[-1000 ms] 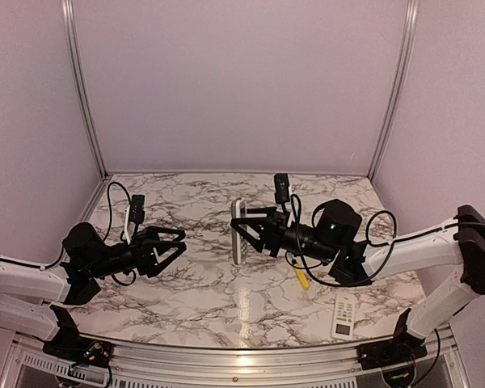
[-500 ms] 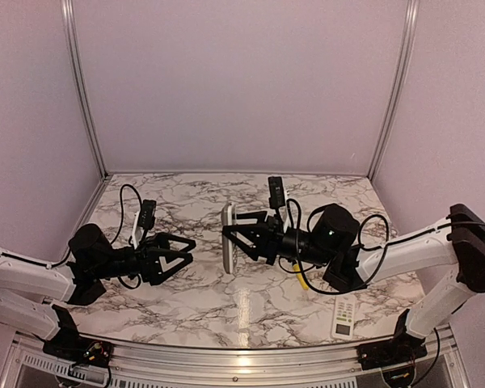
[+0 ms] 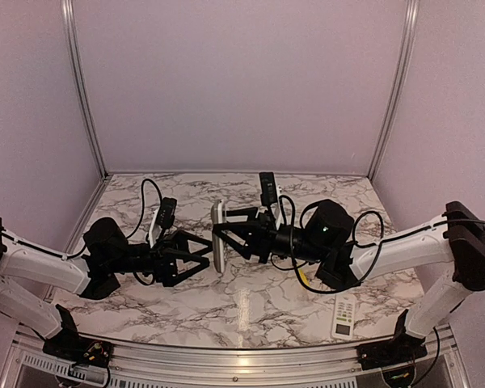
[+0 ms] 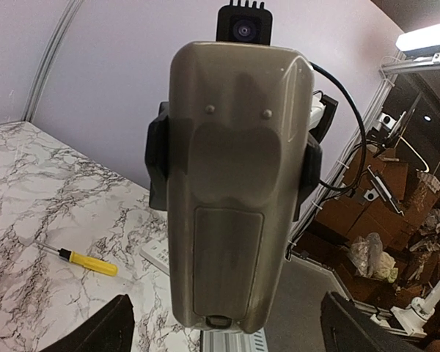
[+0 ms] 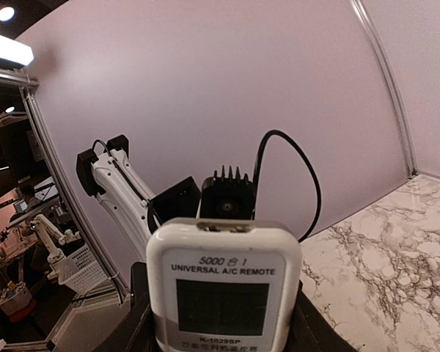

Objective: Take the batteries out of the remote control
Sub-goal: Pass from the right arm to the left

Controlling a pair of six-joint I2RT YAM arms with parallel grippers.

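On the front of the remote control [image 5: 224,293], in the right wrist view, the first line reads "5000", then a small sign and "1". Just under it stands "UNIVERSAL A/C REMOTE" in dark capital letters. Below the grey display [image 5: 222,306] there is a model line that begins with "K-", but the print is small and the rest cannot be read surely; the second remote [image 3: 343,315] in the top view has marks too small to read.
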